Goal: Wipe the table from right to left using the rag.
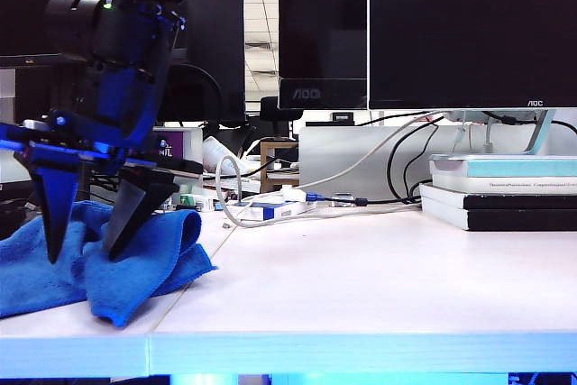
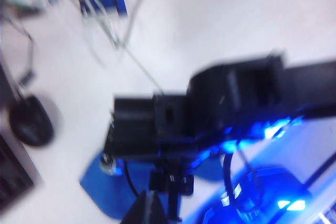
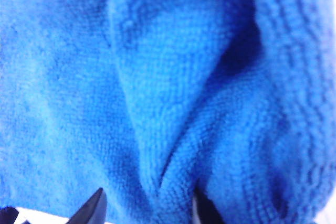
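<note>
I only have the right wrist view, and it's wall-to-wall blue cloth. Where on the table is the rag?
Observer: The rag lies bunched at the left end of the table, near the front edge, as the exterior view shows it.
Operator: Is my right end effector gripping it?
Observer: No. The right end effector is open, fingertips down on the cloth either side of a fold.
Operator: And the left one?
Observer: The left end effector is shut, up above the right arm.

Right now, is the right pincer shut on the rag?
No. In the exterior view the right pincer stands open, its fingers spread apart over the bunched blue rag.
</note>
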You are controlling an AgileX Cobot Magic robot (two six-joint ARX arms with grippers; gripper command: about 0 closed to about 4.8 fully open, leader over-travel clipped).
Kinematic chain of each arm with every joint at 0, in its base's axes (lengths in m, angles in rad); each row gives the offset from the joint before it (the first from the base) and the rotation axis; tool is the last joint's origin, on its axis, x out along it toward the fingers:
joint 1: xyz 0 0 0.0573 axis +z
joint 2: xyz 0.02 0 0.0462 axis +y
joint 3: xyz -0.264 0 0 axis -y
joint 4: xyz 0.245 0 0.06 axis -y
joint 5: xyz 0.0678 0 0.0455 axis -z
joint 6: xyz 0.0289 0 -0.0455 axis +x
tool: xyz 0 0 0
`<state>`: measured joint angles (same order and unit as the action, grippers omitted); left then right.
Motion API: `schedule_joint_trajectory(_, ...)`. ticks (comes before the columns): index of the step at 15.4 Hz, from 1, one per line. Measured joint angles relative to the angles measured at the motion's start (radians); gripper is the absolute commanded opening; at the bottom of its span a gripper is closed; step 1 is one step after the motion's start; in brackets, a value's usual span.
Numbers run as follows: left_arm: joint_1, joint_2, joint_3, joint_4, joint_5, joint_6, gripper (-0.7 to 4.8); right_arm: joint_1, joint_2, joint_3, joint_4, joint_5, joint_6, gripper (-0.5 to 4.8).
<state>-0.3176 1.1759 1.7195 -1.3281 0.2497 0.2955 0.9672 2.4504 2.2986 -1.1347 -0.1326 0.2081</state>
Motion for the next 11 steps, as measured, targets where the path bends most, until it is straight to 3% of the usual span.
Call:
schedule_joint_trajectory(2, 0.019, 0.004, -0.062, 0.003, 0.003, 0.0, -0.06, 0.0, -0.003, 0.0, -0.005, 0.0, 0.0, 2.11)
schedule_joint_trajectory(3, 0.091, 0.004, -0.104, 0.008, 0.041, 0.001, -0.06, 0.0, -0.006, 0.0, -0.011, 0.0, 0.0, 2.11)
schedule_joint_trajectory(6, 0.35, 0.005, -0.219, 0.043, 0.284, 0.001, -0.06, -0.001, -0.007, 0.0, -0.016, 0.0, 0.0, 2.11)
schedule_joint_trajectory(8, 0.485, 0.006, -0.286, 0.104, 0.302, -0.016, -0.06, -0.002, -0.007, 0.0, -0.017, 0.001, 0.0, 2.11)
schedule_joint_trajectory(11, 0.552, 0.006, -0.378, 0.153, 0.407, -0.014, -0.06, -0.001, -0.007, 0.0, -0.016, 0.001, 0.0, 2.11)
